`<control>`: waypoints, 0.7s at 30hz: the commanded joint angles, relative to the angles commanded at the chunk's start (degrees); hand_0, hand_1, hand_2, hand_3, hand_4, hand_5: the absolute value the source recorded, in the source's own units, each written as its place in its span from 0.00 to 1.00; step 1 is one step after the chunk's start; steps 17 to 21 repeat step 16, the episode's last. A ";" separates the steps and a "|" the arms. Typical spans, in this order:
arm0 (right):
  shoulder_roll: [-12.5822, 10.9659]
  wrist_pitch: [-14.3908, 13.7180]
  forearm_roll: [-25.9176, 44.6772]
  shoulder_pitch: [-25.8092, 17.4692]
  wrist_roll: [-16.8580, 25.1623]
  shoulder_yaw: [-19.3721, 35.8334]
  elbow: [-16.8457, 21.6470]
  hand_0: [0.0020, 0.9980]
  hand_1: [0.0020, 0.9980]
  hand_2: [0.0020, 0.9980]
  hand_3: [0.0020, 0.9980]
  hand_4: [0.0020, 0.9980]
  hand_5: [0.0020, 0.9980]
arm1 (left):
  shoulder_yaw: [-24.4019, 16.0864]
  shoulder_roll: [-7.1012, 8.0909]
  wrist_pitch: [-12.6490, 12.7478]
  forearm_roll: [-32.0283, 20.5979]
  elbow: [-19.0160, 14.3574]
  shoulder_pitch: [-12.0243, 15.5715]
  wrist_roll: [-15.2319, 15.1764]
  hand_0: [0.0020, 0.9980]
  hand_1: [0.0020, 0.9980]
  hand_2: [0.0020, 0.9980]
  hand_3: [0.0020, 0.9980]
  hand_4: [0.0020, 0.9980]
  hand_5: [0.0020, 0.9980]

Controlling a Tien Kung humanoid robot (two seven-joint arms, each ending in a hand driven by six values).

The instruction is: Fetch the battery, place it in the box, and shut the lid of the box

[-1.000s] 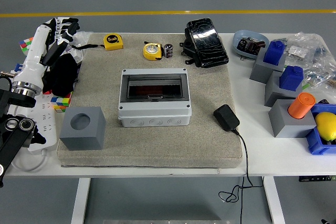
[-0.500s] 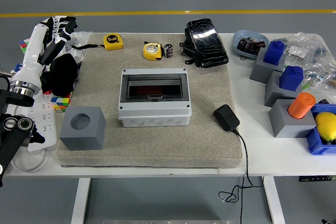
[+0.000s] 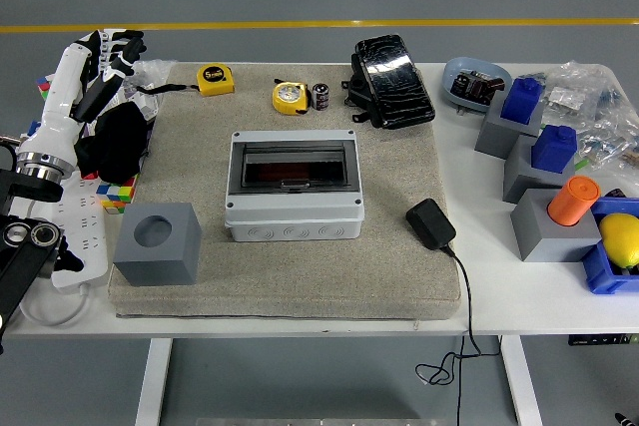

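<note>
Grey box (image 3: 294,195) with a dark, smoky lid, on a beige mat (image 3: 389,266). Two yellow tape measures (image 3: 216,79). Blue blocks (image 3: 520,101), an orange cylinder (image 3: 572,201), a yellow fruit (image 3: 621,239), white counter (image 3: 499,291).

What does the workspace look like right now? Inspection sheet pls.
Surface: white table, beige mat on it.
Job's things: battery at mat's far edge; box mid-mat, tinted lid down.
Clutter: two tape measures, grey cube, black pouch, blocks and bins on the right.
Robot hands: left robot hand at far left, holds nothing; right not seen.
Cables: adapter cord hangs off near edge.
Surroundings: grey floor, yellow line.
</note>
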 joint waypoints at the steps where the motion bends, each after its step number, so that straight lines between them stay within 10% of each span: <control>1: -0.10 -0.02 0.04 0.08 -0.04 0.01 -0.01 0.64 0.65 0.65 0.53 0.94 0.39 | -0.13 -0.04 -0.03 -0.01 0.00 -0.02 0.01 0.53 0.67 0.67 0.70 1.00 0.99; 21: -0.76 0.29 0.08 1.09 -0.24 -0.54 -0.10 0.64 0.65 0.65 0.53 0.94 0.39 | -0.23 0.11 -1.00 -2.52 -0.14 -0.88 -0.29 0.53 0.67 0.67 0.70 1.00 0.99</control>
